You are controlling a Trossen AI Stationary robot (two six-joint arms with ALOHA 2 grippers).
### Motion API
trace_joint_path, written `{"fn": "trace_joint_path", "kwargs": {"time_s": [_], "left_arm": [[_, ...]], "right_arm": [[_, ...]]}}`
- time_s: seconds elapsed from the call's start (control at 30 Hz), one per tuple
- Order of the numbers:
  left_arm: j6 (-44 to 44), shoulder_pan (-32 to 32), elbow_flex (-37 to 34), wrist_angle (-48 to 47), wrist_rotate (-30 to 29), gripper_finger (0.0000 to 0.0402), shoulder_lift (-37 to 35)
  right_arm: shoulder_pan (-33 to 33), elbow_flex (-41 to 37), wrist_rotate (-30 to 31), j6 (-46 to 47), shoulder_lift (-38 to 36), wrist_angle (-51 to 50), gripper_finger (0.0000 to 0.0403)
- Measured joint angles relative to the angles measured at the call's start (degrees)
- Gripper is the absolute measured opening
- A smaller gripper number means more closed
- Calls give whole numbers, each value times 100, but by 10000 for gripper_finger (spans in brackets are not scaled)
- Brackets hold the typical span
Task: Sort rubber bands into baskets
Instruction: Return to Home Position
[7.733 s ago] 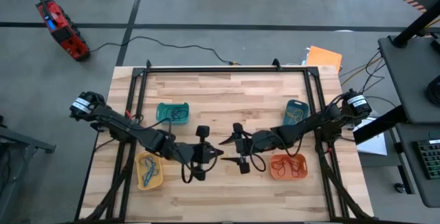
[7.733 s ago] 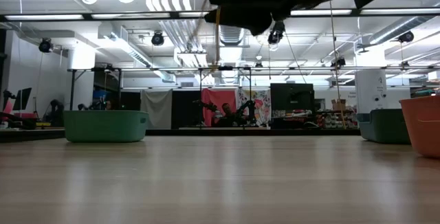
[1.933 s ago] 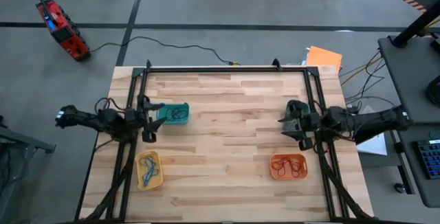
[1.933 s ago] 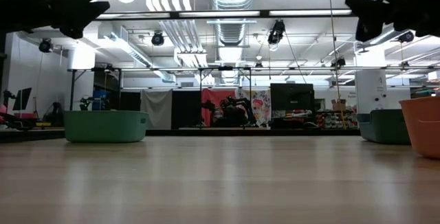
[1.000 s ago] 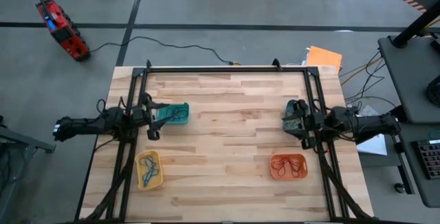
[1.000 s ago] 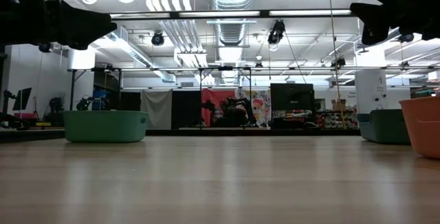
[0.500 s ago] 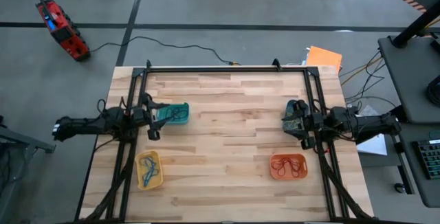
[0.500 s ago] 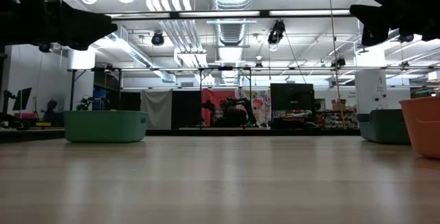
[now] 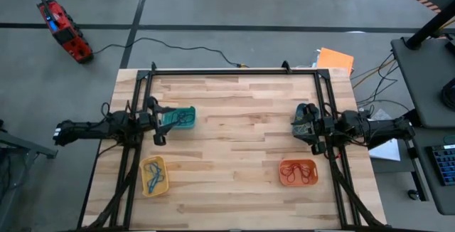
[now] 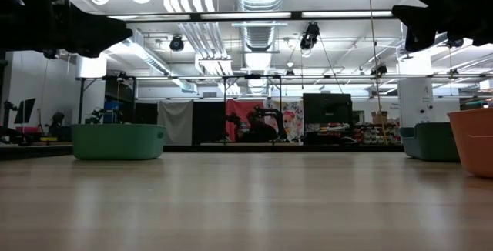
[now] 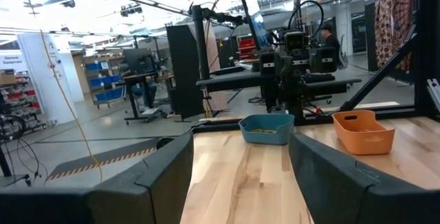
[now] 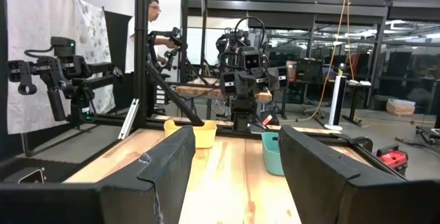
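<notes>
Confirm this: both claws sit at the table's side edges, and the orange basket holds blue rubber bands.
Wrong on colour: the high view shows the orange basket holding red-brown rubber bands, not blue. The left claw and right claw do sit at the side edges of the table.

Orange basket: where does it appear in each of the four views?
High view: orange basket, lower right of the table.
Low view: cut by the right edge.
Left wrist view: far across the table.
Right wrist view: not in it.
Shared landmark: blue basket beside it.
</notes>
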Motion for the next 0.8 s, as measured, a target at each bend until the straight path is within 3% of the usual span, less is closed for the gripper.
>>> {"fn": "trace_joint_path", "kwargs": {"time_s": [0.8], "left_arm": [[-1,0,0,0,-1,223,255]], "right_arm": [[2,0,0,0,1,0,206]]}}
